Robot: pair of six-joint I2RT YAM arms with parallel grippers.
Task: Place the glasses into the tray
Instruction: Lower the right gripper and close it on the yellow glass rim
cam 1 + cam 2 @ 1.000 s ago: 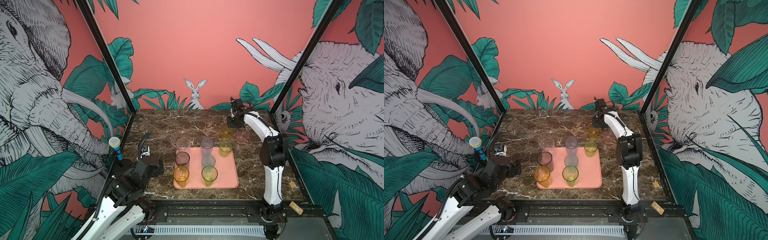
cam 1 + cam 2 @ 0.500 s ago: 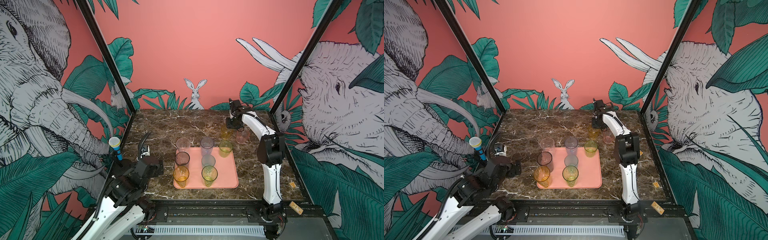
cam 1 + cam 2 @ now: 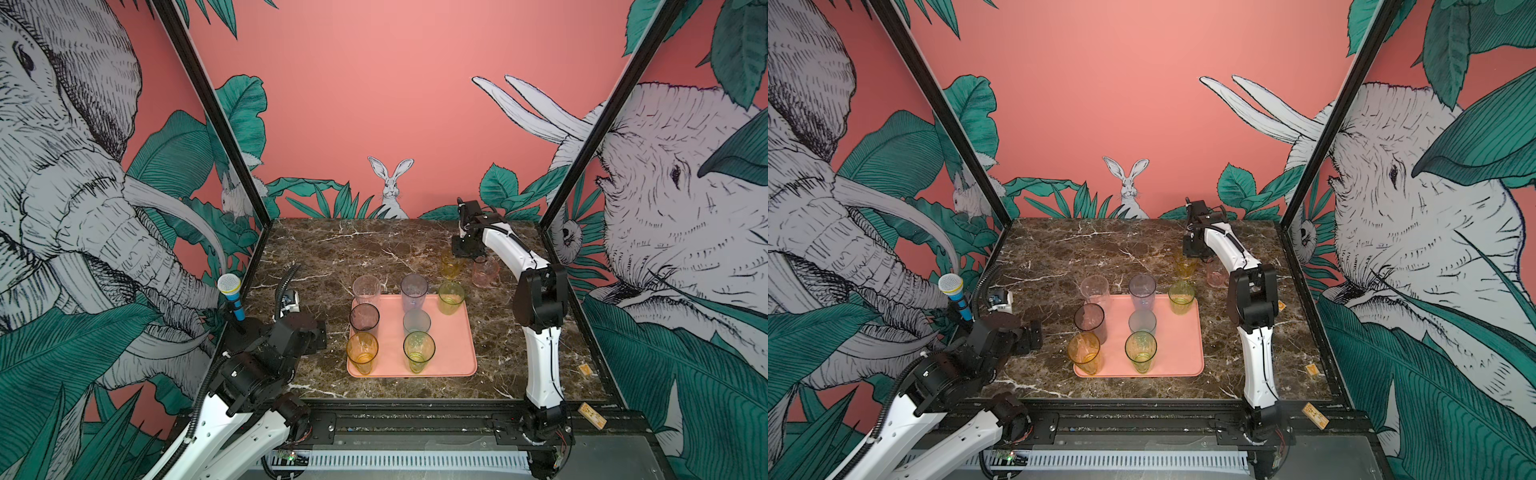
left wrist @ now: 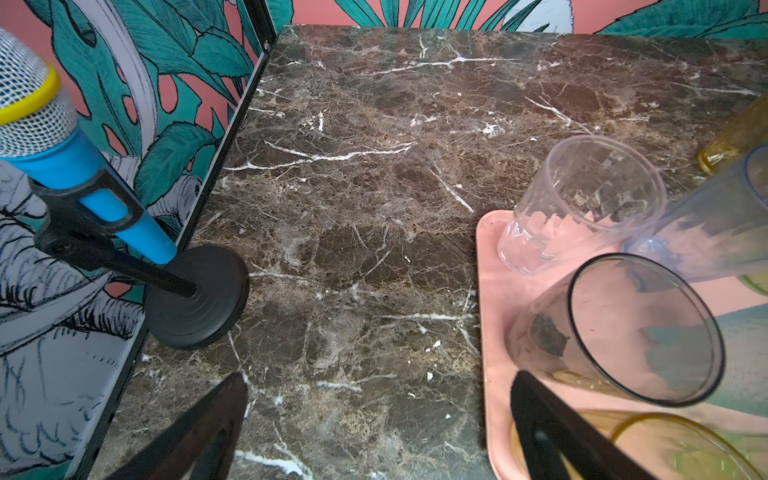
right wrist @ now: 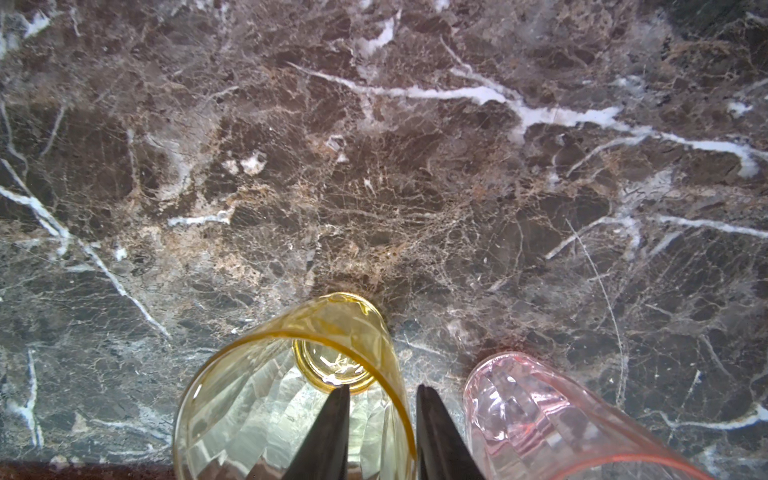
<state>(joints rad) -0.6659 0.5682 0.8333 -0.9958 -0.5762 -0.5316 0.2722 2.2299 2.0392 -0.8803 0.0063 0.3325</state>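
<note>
Right claw (image 5: 382,419) fingers are seen straddling the wall of the amber glass (image 5: 299,395), one inside, one outside; whether it is gripped cannot be told. Seven glasses stand on the tray (image 3: 453,349); the amber one and a pink glass (image 3: 485,271) are left on the table (image 3: 332,249) at one o'clock. Left claw (image 4: 374,432) is held spread wide, empty.

Pink glass (image 5: 552,419) and amber glass (image 5: 291,399) cut off by right wrist view edge; right gripper (image 5: 382,432) fingertips only, contact unclear.
</note>
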